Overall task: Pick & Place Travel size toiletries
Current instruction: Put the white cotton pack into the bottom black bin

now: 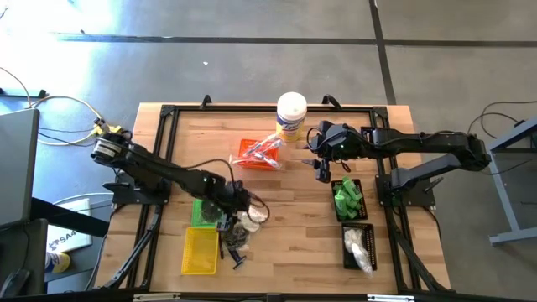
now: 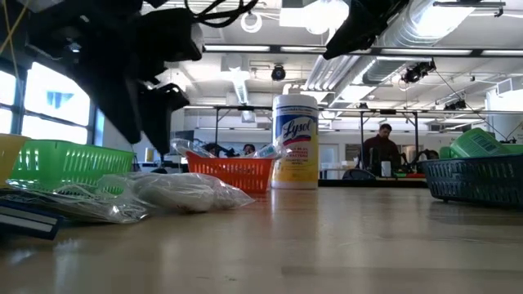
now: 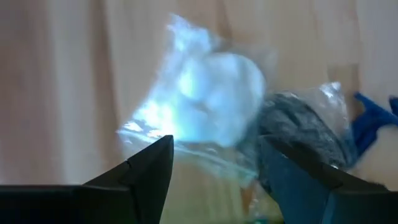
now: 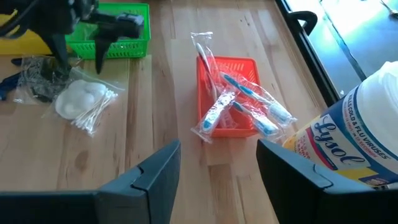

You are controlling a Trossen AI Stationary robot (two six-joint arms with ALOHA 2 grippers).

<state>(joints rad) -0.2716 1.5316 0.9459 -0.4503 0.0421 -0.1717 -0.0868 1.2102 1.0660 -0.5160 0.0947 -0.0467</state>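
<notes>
A clear bag of white fluffy bits [image 3: 214, 87] lies flat on the table [image 1: 252, 214], beside a dark piece in clear wrap [image 3: 298, 124] and small black pieces [image 1: 235, 245]. My left gripper [image 1: 237, 204] hangs open just above this pile, its fingers on either side of the bag's near edge in the left wrist view [image 3: 214, 168]. Blue-white toothbrushes in clear wrap [image 4: 239, 109] lie in and over the orange tray [image 1: 258, 153]. Green bottles [image 1: 346, 197] fill one black tray. My right gripper [image 1: 323, 170] is half open in the air between the orange tray and that black tray.
A white canister with a yellow label [image 1: 291, 116] stands at the far edge. The green tray [image 1: 204, 211] and yellow tray [image 1: 200, 250] sit left of the pile. A second black tray [image 1: 358, 246] holds white bags. Bare wood [image 1: 294, 226] lies in the middle.
</notes>
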